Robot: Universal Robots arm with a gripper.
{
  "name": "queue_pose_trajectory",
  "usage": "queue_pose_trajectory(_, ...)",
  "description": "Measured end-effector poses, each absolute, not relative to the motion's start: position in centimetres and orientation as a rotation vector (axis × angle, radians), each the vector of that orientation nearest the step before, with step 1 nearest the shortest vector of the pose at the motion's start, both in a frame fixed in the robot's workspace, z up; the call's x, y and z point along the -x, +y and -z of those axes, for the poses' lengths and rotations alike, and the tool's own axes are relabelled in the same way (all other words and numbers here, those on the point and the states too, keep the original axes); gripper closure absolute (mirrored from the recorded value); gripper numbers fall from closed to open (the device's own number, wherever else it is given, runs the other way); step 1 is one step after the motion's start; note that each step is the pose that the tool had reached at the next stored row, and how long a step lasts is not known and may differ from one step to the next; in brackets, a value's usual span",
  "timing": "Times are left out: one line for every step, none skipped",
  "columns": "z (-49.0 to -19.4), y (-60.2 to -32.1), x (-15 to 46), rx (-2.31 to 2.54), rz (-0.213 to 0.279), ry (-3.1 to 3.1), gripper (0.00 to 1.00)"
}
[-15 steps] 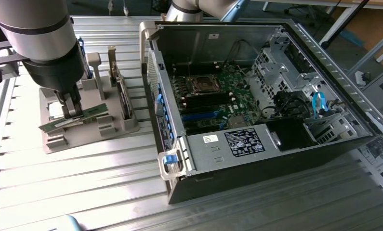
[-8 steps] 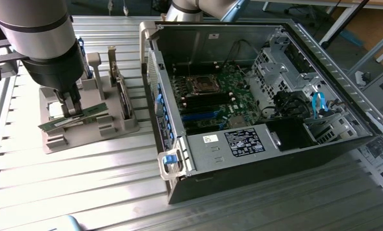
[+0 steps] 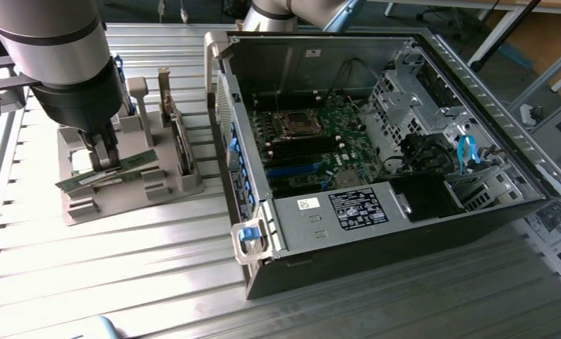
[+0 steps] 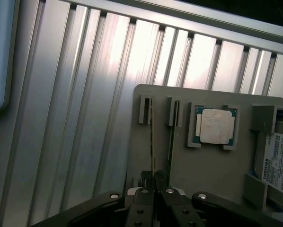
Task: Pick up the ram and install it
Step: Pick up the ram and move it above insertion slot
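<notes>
Fingers (image 4: 159,182) of the gripper (image 3: 106,164) clamp tightly on the ram (image 3: 80,181), edge-up above the grey holder (image 3: 162,185) at the exterior view's left.

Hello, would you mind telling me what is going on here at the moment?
The robot arm's gripper is shut on the ram, gripping it above the grey holder on the slatted table. The ram is above the holder, not yet installed in the open computer case on the exterior view's right.
</notes>
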State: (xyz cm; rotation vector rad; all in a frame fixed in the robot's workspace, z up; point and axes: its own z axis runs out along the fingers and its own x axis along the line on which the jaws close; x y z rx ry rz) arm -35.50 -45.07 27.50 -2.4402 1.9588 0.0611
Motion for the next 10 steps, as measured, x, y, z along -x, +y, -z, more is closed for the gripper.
queue_pose_trajectory(-27.54,-45.07,35.5,2.44,-0.061,1.959,0.88)
queue_pose_trajectory(-27.57,-45.07,35.5,2.44,-0.062,1.959,0.88)
queue_pose_trajectory(-27.6,-45.07,35.49,2.44,-0.062,1.958,0.88)
queue_pose_trajectory(-27.62,-45.07,35.49,2.44,-0.062,1.958,0.88)
queue_pose_trajectory(-27.64,-45.07,35.49,2.44,-0.062,1.958,0.88)
queue_pose_trajectory(-27.67,-45.07,35.49,2.439,-0.062,1.958,0.88)
queue_pose_trajectory(-27.69,-45.07,35.5,2.439,-0.063,1.958,0.88)
queue_pose_trajectory(-27.71,-45.07,35.49,2.439,-0.063,1.958,0.88)
queue_pose_trajectory(-27.74,-45.07,35.5,2.439,-0.063,1.958,0.88)
queue_pose_trajectory(-27.77,-45.07,35.5,2.439,-0.063,1.958,0.88)
